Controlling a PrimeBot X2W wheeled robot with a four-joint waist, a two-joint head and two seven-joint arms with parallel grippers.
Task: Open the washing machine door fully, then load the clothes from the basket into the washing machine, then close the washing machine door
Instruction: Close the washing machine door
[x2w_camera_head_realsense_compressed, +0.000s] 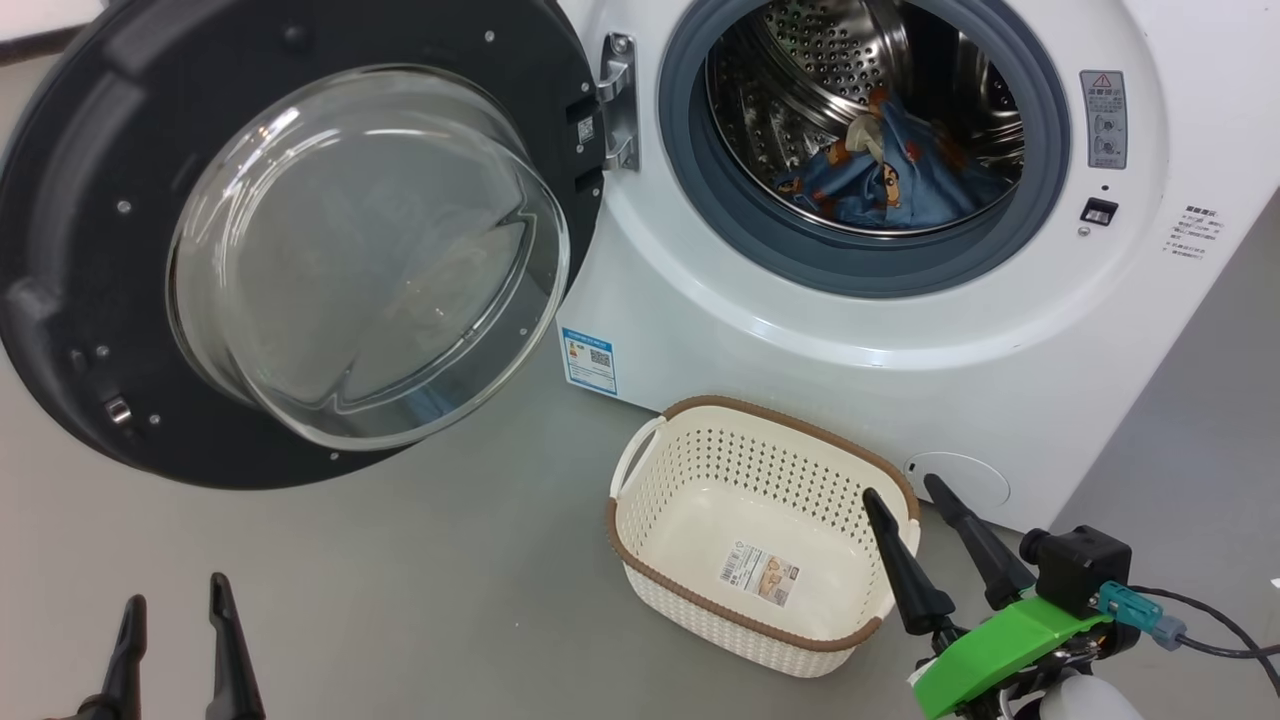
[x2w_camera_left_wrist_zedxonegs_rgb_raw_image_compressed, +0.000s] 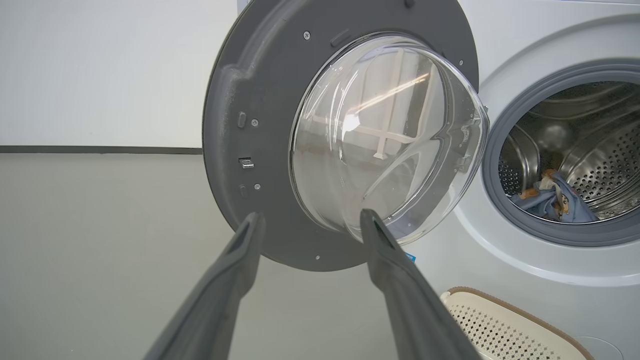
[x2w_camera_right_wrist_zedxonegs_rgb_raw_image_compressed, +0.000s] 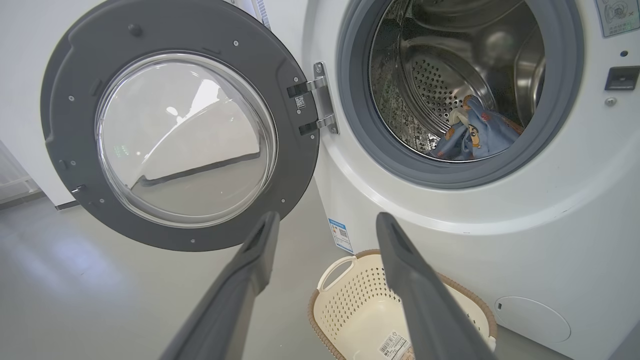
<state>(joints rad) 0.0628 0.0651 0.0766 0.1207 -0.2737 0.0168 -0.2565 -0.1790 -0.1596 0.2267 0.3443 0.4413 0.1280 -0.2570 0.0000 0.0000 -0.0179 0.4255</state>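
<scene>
Both claws spread wide, gripping nothing: left claw (x2w_camera_head_realsense_compressed: 176, 590) low at 7 o'clock, right claw (x2w_camera_head_realsense_compressed: 903, 487) at 5 o'clock, tips by the basket (x2w_camera_head_realsense_compressed: 640, 560) rim. Basket sits empty on the floor (x2w_camera_head_realsense_compressed: 400, 580). Clothes (x2w_camera_head_realsense_compressed: 880, 180) lie in the washing machine (x2w_camera_head_realsense_compressed: 800, 340) drum (x2w_camera_head_realsense_compressed: 800, 60), 1 o'clock. Washing machine door (x2w_camera_head_realsense_compressed: 70, 200) hangs wide open at 10 o'clock. Closing looks next: push its outer edge opposite the hinge (x2w_camera_head_realsense_compressed: 620, 100), not the glass (x2w_camera_head_realsense_compressed: 360, 250), until it latches.

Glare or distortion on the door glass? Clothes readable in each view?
Head view: door glass carries soft pale reflections, no hard glare; clothes sharp. Left wrist view: bright streak across the glass; clothes small but readable. Right wrist view: broad white reflection in the glass, washer front looks bowed by the wide lens; clothes readable.
</scene>
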